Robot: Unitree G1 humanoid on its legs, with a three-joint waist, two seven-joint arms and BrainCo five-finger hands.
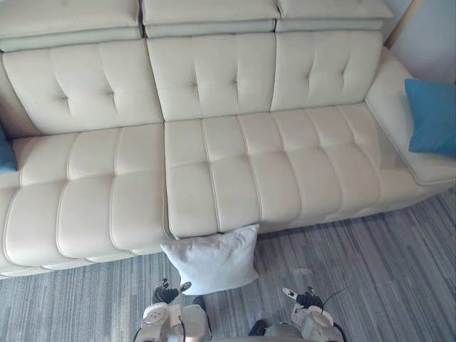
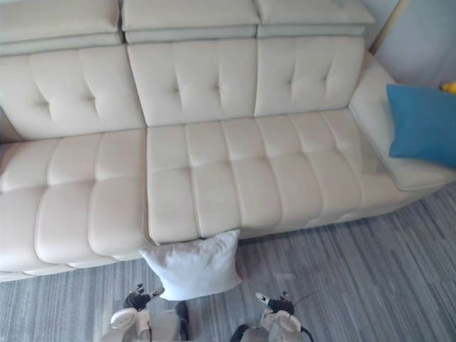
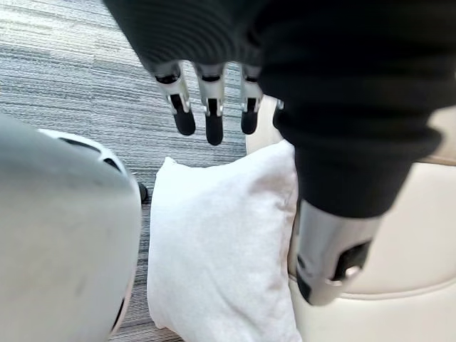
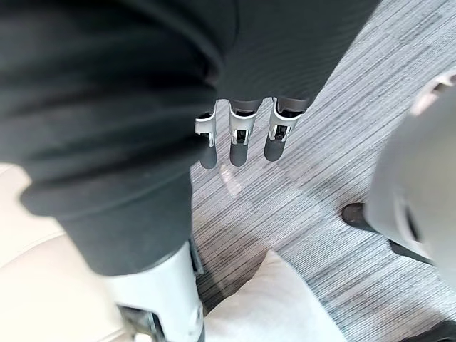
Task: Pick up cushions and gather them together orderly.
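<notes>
The white cushion (image 1: 214, 258) stands on edge on the grey carpet (image 1: 370, 271), leaning on the front of the cream sofa (image 1: 214, 164). It is just ahead of your left hand (image 3: 212, 117) and off to the inner side of your right hand (image 1: 303, 296), nearer the left one. Neither hand has it. In each wrist view the fingers hang straight and apart, holding nothing, and the left fingertips sit above the cushion's top edge with carpet showing between. The likely trouble is the grasp itself. The cushion is soft and only propped, so I'd expect a push from the left fingers to tip it flat or slide it along the sofa front before you can close on it. If you pinch one corner it will probably sag and drag on the carpet. Bringing the right hand across to take the far side would steady it. Further out, a blue cushion (image 1: 432, 116) rests on the sofa's end well beyond your right hand. A sliver of another blue cushion (image 1: 6, 151) shows at the far end beyond your left. Both are well out of reach, so gathering means carrying, and a loose hold could drop the white one on the way.
</notes>
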